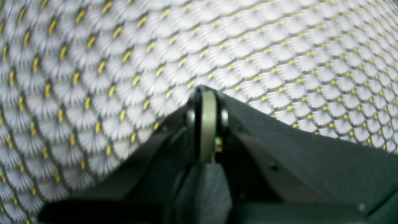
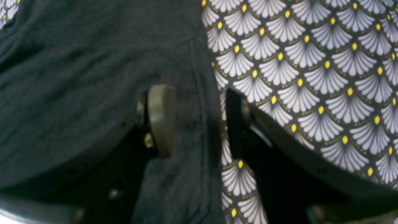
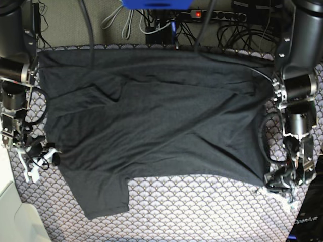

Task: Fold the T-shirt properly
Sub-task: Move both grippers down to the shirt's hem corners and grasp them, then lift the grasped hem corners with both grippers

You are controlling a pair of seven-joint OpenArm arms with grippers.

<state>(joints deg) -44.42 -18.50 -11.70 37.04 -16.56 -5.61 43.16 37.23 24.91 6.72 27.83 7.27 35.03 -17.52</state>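
Note:
The dark charcoal T-shirt (image 3: pixel 151 126) lies spread out across most of the table, with one sleeve (image 3: pixel 103 199) sticking out toward the front left. At the shirt's left edge my right gripper (image 3: pixel 41 157) is open. In the right wrist view it (image 2: pixel 199 121) straddles the hemmed edge (image 2: pixel 199 77), one pad (image 2: pixel 161 121) over the cloth and the other finger over the tablecloth (image 2: pixel 311 62). My left gripper (image 3: pixel 282 182) sits at the shirt's front right corner. In its wrist view it (image 1: pixel 206 102) is shut, pads together, with shirt fabric pinched between them.
The scallop-print tablecloth (image 3: pixel 202 212) shows along the front of the table. A power strip and cables (image 3: pixel 222 15) run behind the back edge. A white object (image 3: pixel 10 212) stands at the front left, a dark one (image 3: pixel 308 222) at the front right.

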